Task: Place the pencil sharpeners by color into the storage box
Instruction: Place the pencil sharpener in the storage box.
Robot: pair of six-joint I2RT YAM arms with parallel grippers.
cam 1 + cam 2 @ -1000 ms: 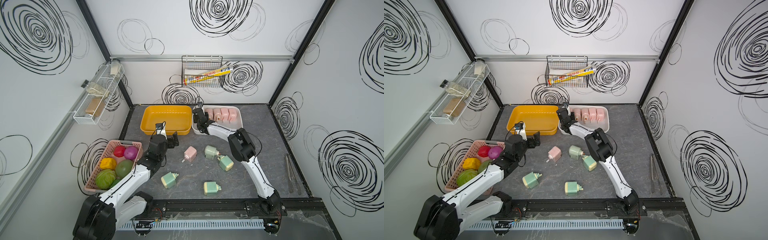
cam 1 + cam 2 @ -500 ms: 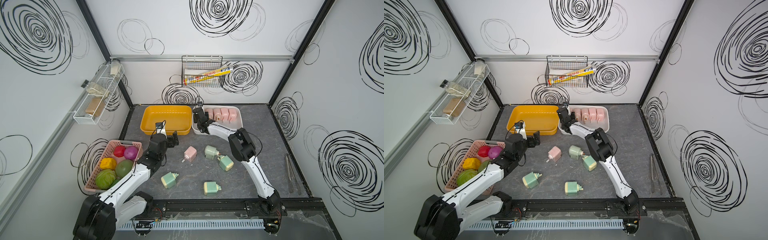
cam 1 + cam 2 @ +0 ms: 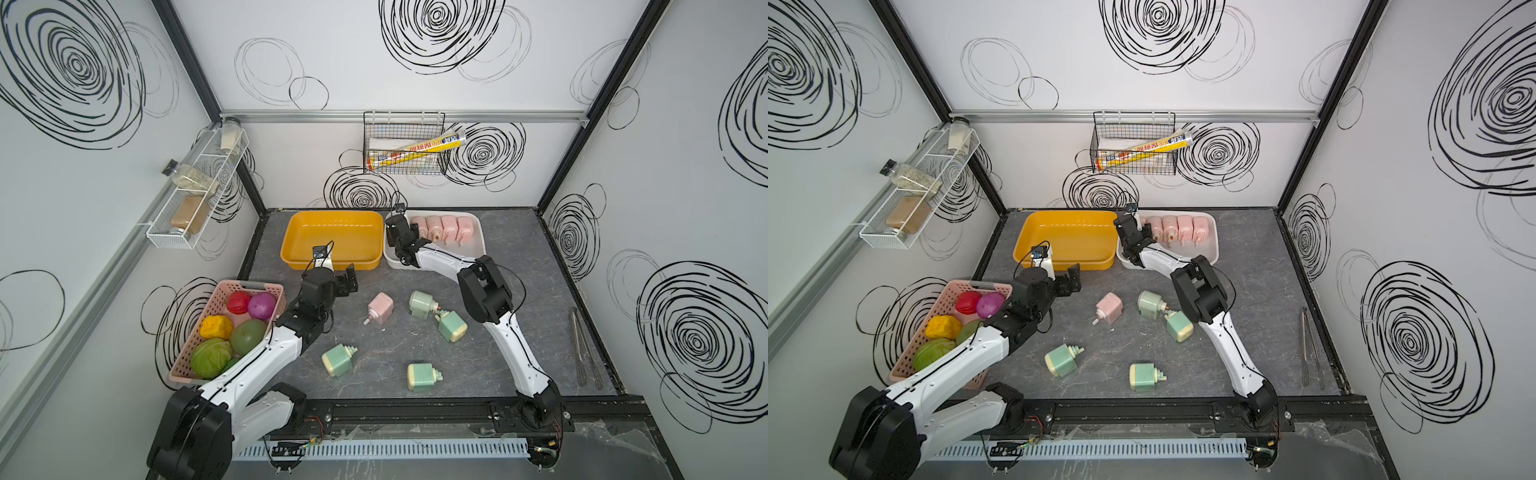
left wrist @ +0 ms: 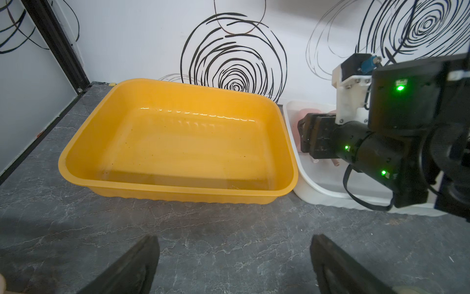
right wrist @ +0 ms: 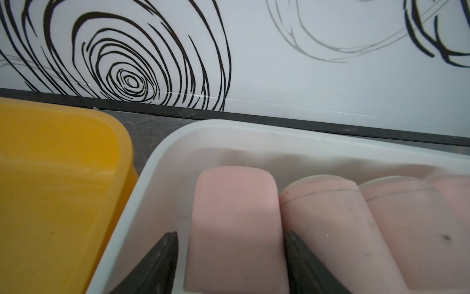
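**Asker:** Lay it out for me, biggest thing first.

**Me:** The dark surface (image 3: 519, 270) carries two boxes side by side at the back. The yellow box (image 4: 178, 142) is on my left with nothing in it. The white box (image 5: 229, 124) is on my right, with a row of pink sharpeners (image 3: 449, 224) along its far wall.

**Asker:** And your claws?

**Me:** My right claw (image 5: 230, 236) is down inside the white box, at the end of the row nearest the yellow box. Its jaws stand either side of the end pink sharpener (image 5: 234, 203) with a sliver of gap on one side. I read them as parted, not pinching. My left claw (image 3: 348, 280) hangs over the surface just in front of the yellow box, spread wide, with nothing between its jaws.

**Asker:** What does the next move turn on?

**Me:** The loose pink sharpener (image 3: 381, 305). It lies on the surface between my arms, near my left claw, off to that claw's right and a touch closer to my base. From my right claw it is well apart, back toward my base beyond the box's near wall. Its long axis runs slantwise, with the stubby nozzle pointing toward my base and to my left. A green sharpener (image 3: 421, 303) sits near it on my right side.

**Asker:** So which arm?

**Me:** The left is nearer, I judge, though the white box is on my right. Either claw would want its jaws set across that slanted body.
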